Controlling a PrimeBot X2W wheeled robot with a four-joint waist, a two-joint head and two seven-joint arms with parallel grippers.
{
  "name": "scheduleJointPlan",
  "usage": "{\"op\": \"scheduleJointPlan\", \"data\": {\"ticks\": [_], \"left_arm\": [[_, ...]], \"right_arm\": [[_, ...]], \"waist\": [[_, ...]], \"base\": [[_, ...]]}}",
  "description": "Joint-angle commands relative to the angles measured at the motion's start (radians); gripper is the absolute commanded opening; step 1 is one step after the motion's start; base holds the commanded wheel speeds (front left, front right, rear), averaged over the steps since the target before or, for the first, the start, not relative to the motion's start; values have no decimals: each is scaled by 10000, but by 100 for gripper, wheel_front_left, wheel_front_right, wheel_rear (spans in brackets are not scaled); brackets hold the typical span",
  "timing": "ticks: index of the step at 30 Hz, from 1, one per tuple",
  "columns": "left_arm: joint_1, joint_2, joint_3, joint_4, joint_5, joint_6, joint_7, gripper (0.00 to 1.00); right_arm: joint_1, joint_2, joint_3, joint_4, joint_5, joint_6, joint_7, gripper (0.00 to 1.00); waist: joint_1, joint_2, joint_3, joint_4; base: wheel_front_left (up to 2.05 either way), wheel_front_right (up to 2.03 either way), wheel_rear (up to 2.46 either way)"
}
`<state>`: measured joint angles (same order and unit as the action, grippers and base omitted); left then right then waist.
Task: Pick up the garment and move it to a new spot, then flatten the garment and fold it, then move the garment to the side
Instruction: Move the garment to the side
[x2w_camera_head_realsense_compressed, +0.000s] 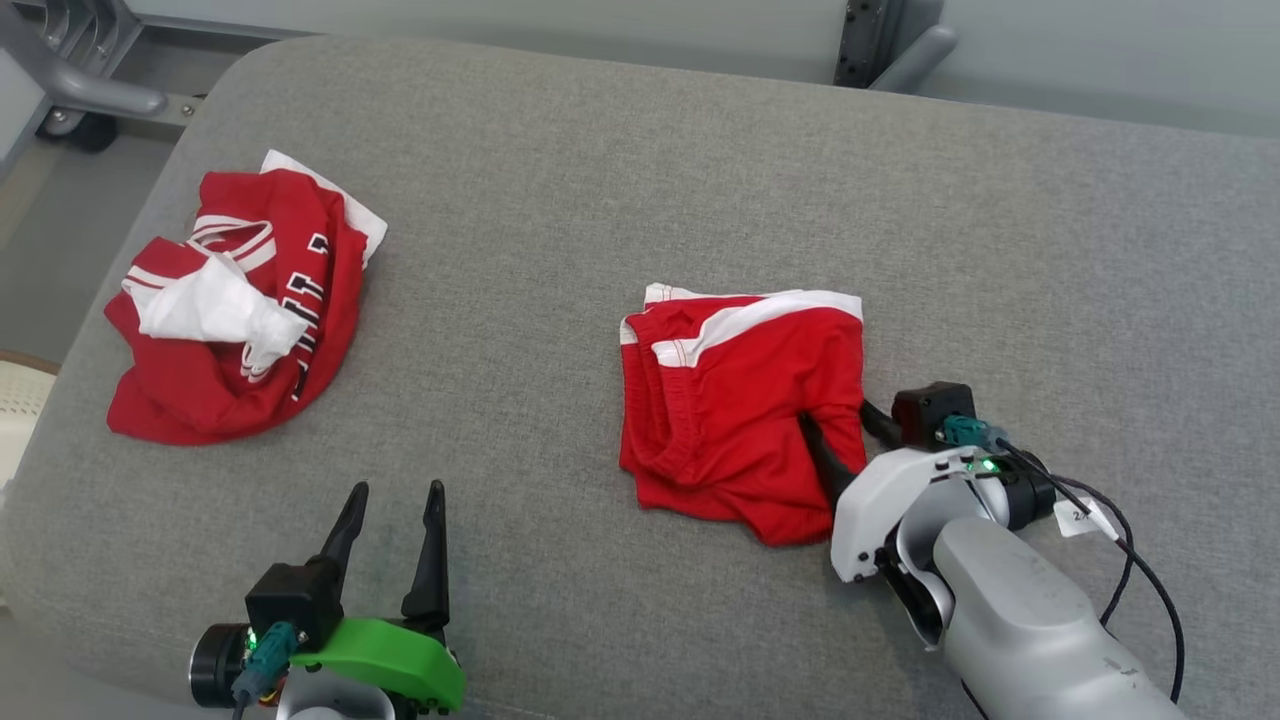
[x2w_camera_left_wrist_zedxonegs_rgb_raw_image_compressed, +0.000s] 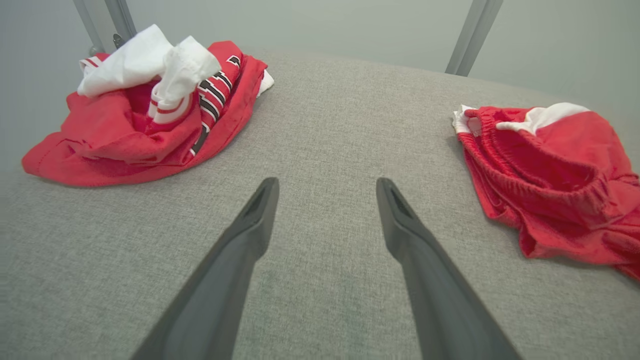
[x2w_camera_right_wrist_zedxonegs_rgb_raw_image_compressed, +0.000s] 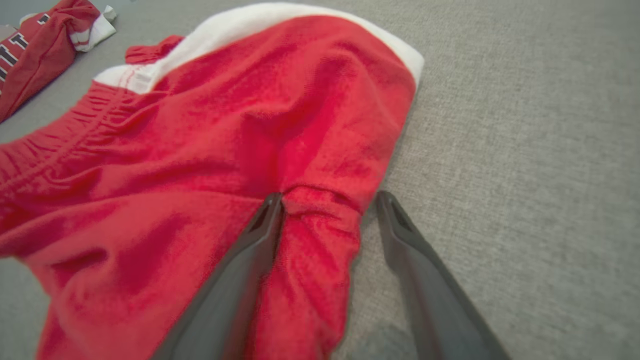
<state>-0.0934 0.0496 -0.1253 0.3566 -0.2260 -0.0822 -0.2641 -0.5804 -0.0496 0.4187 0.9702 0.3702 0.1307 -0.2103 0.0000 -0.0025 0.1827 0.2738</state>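
From the head view, the red shorts (x2w_camera_head_realsense_compressed: 740, 400) lie folded near the middle of the grey padded surface (x2w_camera_head_realsense_compressed: 600, 200). The right pincer (x2w_camera_head_realsense_compressed: 838, 420) is at their lower right corner, its fingers reaching onto the cloth. The left pincer (x2w_camera_head_realsense_compressed: 397, 495) hovers spread and empty at the near edge, and a crumpled red jersey (x2w_camera_head_realsense_compressed: 230, 310) sits well apart on the left.

The left wrist view shows its fingers wide over bare fabric, between the jersey (x2w_camera_left_wrist_zedxonegs_rgb_raw_image_compressed: 140, 110) and the shorts (x2w_camera_left_wrist_zedxonegs_rgb_raw_image_compressed: 550, 170), touching neither.

The right wrist view shows that pincer (x2w_camera_right_wrist_zedxonegs_rgb_raw_image_compressed: 330, 200) parted, not yet clamped. One finger rests on the cloth, the other is on the surface just beside the hem, and a raised ridge of the shorts lies between them.

This looks like a grasp for moving the folded piece aside. To do it well, close on that ridge deeply enough to catch every layer — a pinch on the top layer alone would likely peel the fold open. Then lift low and slide sideways, keeping clear of the jersey.
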Motion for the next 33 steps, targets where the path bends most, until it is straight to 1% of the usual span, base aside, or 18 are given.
{"op": "scheduleJointPlan", "data": {"ticks": [1,5,9,10,13,14,15,18,22,24,27,30,33], "left_arm": [[-182,27,62,-38,106,29,-1,100],[-199,25,116,-69,240,-51,-1,100],[-142,27,232,-152,390,-114,-1,100],[-142,27,232,-152,390,-114,-1,100],[-181,28,301,-156,455,-152,-1,100],[-271,28,303,-151,549,-192,-1,100],[-322,28,291,-142,582,-215,-1,100],[-441,30,272,-181,650,-253,-1,100],[-573,30,145,-232,688,-325,-1,100],[-654,30,71,-227,729,-353,-1,100],[-772,32,-101,-291,763,-391,-1,100],[-851,35,-207,-429,726,-424,-1,100],[-954,35,-312,-516,845,-458,-1,100]], "right_arm": [[-23,-18,142,243,68,-1,18,0],[-286,-75,14,607,-135,-13,-332,0],[-276,-93,-219,661,-314,-21,-496,0],[-276,-93,-219,661,-314,-21,-496,0],[-137,-76,-296,420,-355,-21,-513,0],[-75,-69,-379,162,-457,-18,-521,0],[-36,-64,-430,60,-485,-16,-522,0],[58,-40,-546,-213,-558,-10,-526,0],[265,-32,-513,-596,-457,-9,-534,0],[340,-23,-442,-782,-435,-9,-536,0],[499,-17,-368,-1013,-348,-7,-537,0],[574,-15,-308,-1265,-183,-7,-537,0],[616,-20,-332,-1458,-171,-9,-538,0]], "waist": [[0,25,170,71],[0,25,-3,-481],[0,25,-239,-1660],[0,25,-239,-1660],[0,25,-323,-2816],[0,25,-329,-3616],[0,25,-340,-3995],[0,25,-353,-5034],[0,25,-261,-6199],[0,25,-173,-6636],[0,25,-4,-7067],[0,25,148,-7285],[0,25,348,-7291]], "base": [[0,0,0],[0,0,0],[0,0,0],[0,0,0],[0,0,0],[0,0,0],[0,0,0],[0,0,0],[0,0,0],[0,0,0],[0,0,0],[0,0,0],[0,0,0]]}}
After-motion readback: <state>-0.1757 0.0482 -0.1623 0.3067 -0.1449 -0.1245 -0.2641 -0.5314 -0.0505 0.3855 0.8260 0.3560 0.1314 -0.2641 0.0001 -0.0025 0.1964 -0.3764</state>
